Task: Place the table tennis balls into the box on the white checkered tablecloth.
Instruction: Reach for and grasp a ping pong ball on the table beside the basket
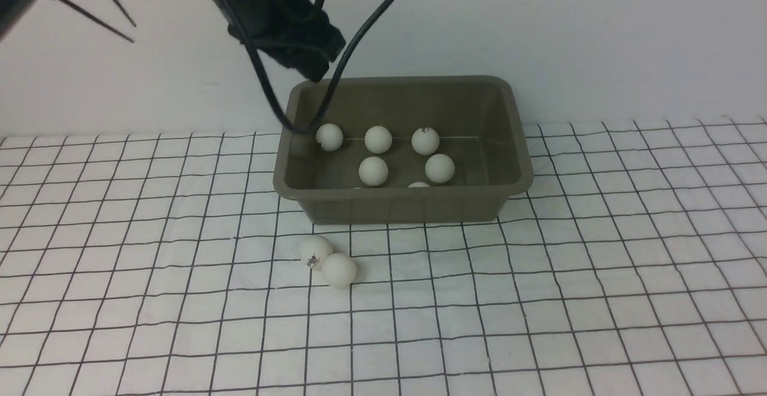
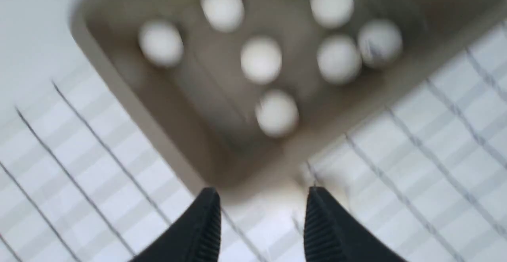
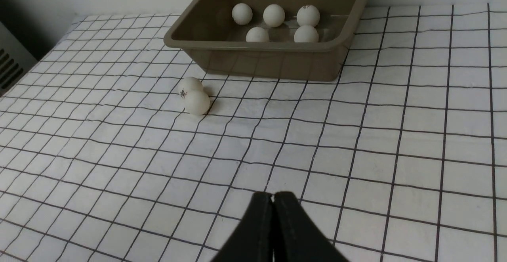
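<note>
On the white checkered tablecloth (image 1: 539,300), two table tennis balls (image 1: 339,270) looked light and roll-prone, wanting centred pinches; the left gripper (image 2: 263,214) gaped empty, the right gripper (image 3: 273,214) stood pressed together.

Box: a rectangular olive-grey plastic box (image 1: 407,207) with a rolled rim is set upright on the cloth.
Balls inside: at least seven small matte white table tennis balls (image 1: 377,139) are scattered on its floor.
Balls outside: two white balls (image 1: 339,270), touching each other and one printed with a dark logo, are seen near the box's front wall.
Cloth: the white checkered tablecloth (image 1: 539,300) is spread out, slightly wrinkled.
</note>
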You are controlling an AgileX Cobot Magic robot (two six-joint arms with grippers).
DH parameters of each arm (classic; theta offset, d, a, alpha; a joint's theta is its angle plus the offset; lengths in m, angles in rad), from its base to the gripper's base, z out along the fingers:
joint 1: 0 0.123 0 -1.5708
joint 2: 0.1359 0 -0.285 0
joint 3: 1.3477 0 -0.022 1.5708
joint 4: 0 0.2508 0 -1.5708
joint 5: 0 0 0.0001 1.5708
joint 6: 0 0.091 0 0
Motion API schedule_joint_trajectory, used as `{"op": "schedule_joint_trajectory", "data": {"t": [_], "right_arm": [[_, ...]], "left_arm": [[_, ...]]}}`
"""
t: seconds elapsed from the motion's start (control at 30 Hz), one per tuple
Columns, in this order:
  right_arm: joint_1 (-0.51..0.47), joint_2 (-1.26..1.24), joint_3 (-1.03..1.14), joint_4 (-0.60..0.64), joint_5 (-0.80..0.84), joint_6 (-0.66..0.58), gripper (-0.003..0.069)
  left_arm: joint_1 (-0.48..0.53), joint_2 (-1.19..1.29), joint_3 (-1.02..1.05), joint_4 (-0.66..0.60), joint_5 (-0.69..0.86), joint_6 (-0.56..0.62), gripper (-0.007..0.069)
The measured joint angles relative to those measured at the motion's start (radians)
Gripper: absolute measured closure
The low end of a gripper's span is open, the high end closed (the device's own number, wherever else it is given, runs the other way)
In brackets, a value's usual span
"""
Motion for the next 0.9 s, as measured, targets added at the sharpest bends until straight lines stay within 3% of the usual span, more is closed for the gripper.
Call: {"op": "schedule_joint_trajectory", "data": {"t": [0.23, 0.3, 0.4, 0.77, 0.9], "right_arm": [[0.000, 0.000, 0.000, 0.000, 0.015, -0.001, 0.0676], [0.000, 0.000, 0.000, -0.003, 0.015, -0.002, 0.0676], [0.000, 0.000, 0.000, -0.003, 0.015, -0.008, 0.0676], [0.000, 0.000, 0.000, 0.039, 0.015, -0.029, 0.0676], [0.000, 0.000, 0.000, 0.066, 0.015, -0.046, 0.0676]], "left_arm": [[0.000, -0.176, 0.359, -0.002, 0.001, -0.002, 0.0356], [0.000, -0.248, 0.562, -0.033, -0.006, -0.002, 0.0356], [0.000, -0.259, 0.645, -0.062, -0.051, 0.000, 0.0356], [0.000, -0.157, 0.738, -0.147, -0.375, 0.008, 0.0354], [0.000, -0.104, 0.739, -0.149, -0.422, 0.008, 0.0305]]}}
